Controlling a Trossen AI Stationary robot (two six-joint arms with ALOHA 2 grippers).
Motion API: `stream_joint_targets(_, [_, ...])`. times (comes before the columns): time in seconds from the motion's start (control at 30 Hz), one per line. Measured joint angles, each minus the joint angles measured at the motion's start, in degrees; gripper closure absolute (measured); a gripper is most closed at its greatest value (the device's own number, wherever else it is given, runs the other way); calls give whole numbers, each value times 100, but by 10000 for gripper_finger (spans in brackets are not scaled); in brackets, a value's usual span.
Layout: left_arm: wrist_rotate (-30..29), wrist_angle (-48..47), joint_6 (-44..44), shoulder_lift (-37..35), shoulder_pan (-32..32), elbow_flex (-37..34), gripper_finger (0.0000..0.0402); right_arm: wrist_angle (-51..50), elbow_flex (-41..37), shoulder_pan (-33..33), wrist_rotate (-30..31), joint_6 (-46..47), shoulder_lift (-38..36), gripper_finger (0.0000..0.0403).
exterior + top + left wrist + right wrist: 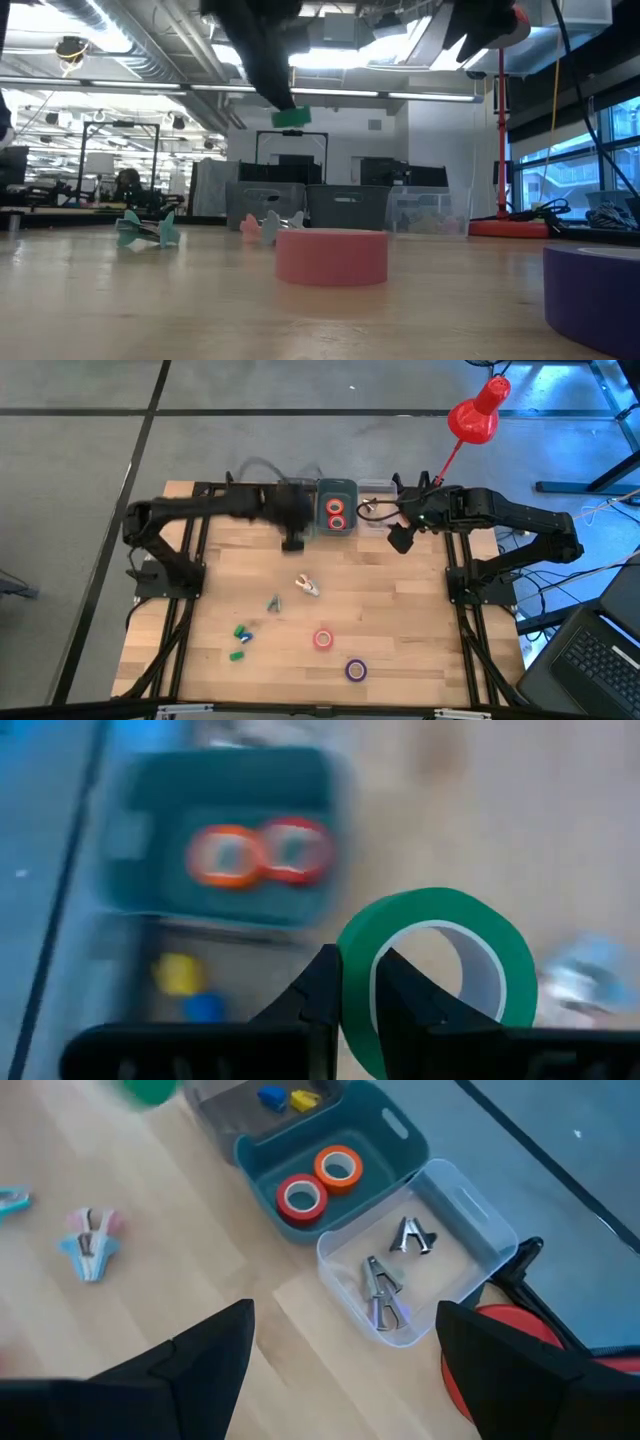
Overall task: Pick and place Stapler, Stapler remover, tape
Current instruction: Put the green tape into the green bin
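Just short of the teal plastic bin (pixel 337 491) at the table's far edge, the left gripper (pixel 355 990) hangs above the wood, its fingers clamped on the rim of a green tape roll with a white core (pixel 440 975). Inside the bin lie an orange roll (pixel 338 1166) and a red roll (pixel 301 1196). Beside the bin, over the clear tray (pixel 455 1210), the right gripper (pixel 345 1355) waits with fingers spread wide.
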Motion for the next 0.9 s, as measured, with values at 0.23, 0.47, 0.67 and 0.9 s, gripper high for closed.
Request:
stream_joint_targets(0.23, [696, 430, 776, 1294, 1586, 1076, 371, 18, 0, -37, 97, 132, -2, 89])
stream_joint_targets(0.47, [1235, 168, 1242, 2954, 1782, 2888, 371, -51, 0, -261, 98, 132, -4, 89])
stream_joint_targets(0.67, [1378, -81, 1248, 4021, 1796, 4073, 371, -223, 0, -382, 97, 129, -4, 89])
stream_joint_targets(0.9, [1395, -431, 1165, 4724, 1824, 4620, 371, -365, 0, -413, 97, 129, -4, 89])
